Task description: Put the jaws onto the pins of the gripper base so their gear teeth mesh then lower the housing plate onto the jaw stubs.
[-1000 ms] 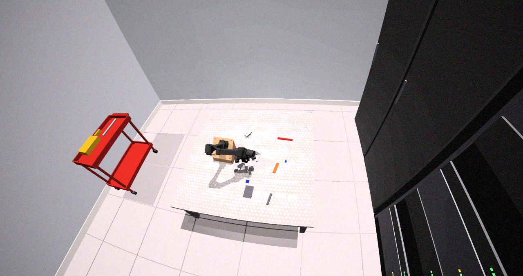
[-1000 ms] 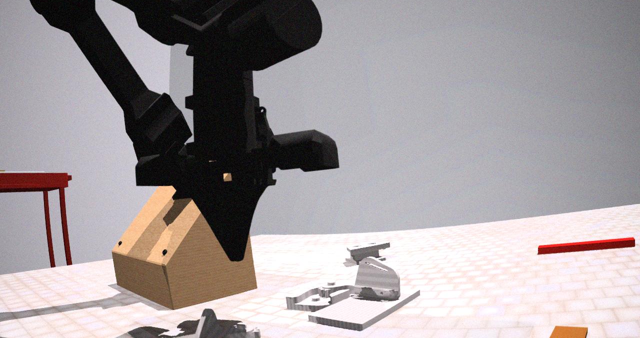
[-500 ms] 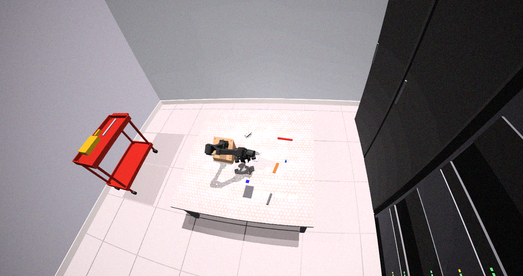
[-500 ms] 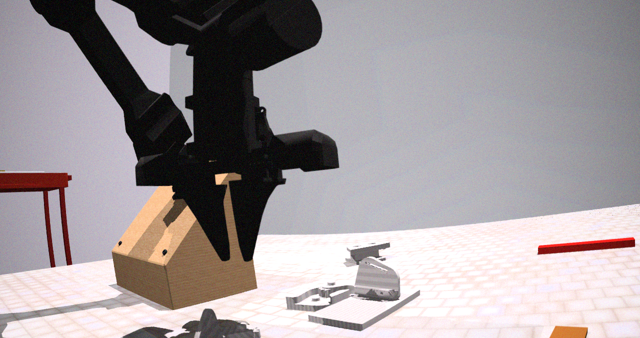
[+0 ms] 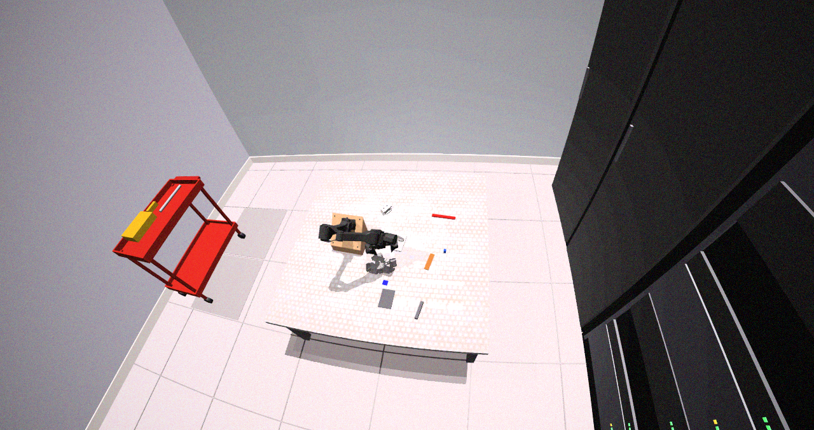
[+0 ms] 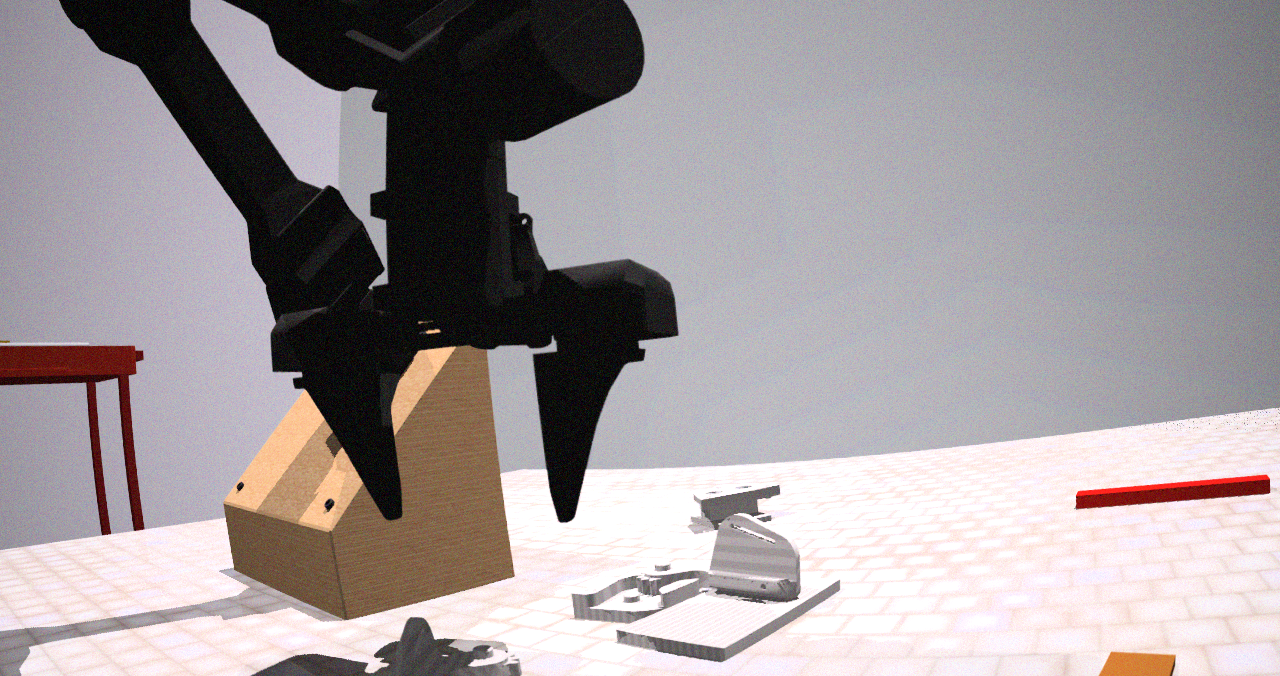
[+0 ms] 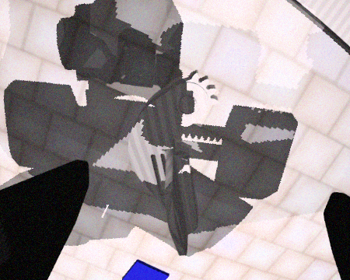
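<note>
My gripper (image 6: 477, 517) (image 7: 211, 190) is wide open and empty, above the table. Below it a loose grey jaw (image 6: 483, 652) (image 7: 200, 93) lies in the arm's shadow, its gear teeth partly lit and its ribbed body dark. The gripper base (image 6: 698, 632) (image 7: 340, 17), a pale ribbed plate with looped arms, lies to the right in the exterior view. Another jaw (image 6: 760, 560) stands upright at its back side; I cannot tell exactly how it sits on a pin. A pale part (image 5: 386, 209) (image 6: 738, 499), apparently the housing plate, lies apart behind them.
The wooden block (image 5: 348, 247) (image 6: 429, 529) stands under the arm. A red bar (image 5: 443, 216) (image 6: 1172, 492), orange block (image 5: 428, 261) (image 6: 1138, 664), blue square (image 5: 385, 282) (image 7: 145, 270), grey pad (image 5: 386, 299) and dark bar (image 5: 418, 310) lie around. A red cart (image 5: 201, 256) stands beyond the table.
</note>
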Robot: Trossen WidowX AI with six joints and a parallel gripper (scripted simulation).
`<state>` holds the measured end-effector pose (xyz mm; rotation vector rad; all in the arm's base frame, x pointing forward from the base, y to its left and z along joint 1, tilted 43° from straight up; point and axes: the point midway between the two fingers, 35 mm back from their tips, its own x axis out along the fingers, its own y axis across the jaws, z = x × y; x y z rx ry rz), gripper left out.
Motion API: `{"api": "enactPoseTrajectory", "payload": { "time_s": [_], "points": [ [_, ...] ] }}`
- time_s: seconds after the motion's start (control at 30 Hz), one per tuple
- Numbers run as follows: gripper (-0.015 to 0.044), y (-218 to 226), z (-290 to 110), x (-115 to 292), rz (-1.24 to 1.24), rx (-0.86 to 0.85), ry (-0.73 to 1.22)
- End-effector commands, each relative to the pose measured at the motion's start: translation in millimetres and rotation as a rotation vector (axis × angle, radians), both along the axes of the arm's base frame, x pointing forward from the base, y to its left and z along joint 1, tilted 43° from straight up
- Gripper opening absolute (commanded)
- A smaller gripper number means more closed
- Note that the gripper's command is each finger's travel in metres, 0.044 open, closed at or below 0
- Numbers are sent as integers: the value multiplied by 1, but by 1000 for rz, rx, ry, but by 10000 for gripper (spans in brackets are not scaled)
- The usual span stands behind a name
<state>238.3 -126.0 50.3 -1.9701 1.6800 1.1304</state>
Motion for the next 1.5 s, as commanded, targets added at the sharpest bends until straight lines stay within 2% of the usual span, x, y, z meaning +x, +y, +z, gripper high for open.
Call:
{"api": "enactPoseTrajectory", "payload": {
  "time_s": [0.0,0.77,1.3,1.33,1.47],
  "points": [
    [440,0,0,0,0,0,0],
    [440,0,0,0,0,0,0],
    [20,0,0,0,0,0,0],
    [0,0,0,0,0,0,0],
    [0,0,0,0,0,0,0]
  ]
}}
